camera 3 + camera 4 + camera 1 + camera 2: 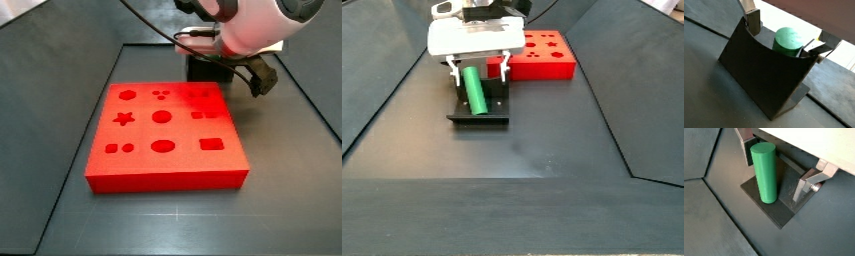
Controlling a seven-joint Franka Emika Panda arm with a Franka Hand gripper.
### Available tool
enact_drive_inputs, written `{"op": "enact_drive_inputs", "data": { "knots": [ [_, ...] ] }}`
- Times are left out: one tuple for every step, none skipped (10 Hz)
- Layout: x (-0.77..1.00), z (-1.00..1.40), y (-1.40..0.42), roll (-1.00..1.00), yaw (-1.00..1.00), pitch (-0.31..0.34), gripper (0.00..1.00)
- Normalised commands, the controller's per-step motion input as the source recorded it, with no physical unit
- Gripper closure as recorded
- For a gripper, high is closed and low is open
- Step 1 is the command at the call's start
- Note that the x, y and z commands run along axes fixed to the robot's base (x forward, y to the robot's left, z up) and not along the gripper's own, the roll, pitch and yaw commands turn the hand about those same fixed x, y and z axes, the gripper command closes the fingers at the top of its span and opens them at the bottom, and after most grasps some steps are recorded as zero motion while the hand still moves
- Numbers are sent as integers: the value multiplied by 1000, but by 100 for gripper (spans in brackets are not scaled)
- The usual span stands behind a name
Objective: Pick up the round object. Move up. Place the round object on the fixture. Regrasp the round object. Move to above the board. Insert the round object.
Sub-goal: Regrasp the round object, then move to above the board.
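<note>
Item: round object (764,172), green peg, resting tilted on the fixture (771,208), which sits just beside the board (545,55). Your gripper (779,165) hangs directly over it, fingers (806,184) spread apart, one on either side of the peg, neither plate visibly touching it.

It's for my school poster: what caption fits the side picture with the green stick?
The open pincer straddles a green stick leaning on the dark fixture, near the red board.
</note>
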Motion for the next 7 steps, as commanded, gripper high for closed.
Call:
{"op": "enact_drive_inputs", "data": {
  "knots": [
    [26,-170,-1,56,-13,-35,0],
    [0,0,0,0,0,0,100],
    [90,1000,-258,32,40,96,100],
    [87,1000,-256,31,37,104,100],
    [83,1000,-240,21,44,121,100],
    [84,1000,-225,-10,59,131,100],
    [82,1000,-221,-15,67,132,100]
  ]
}}
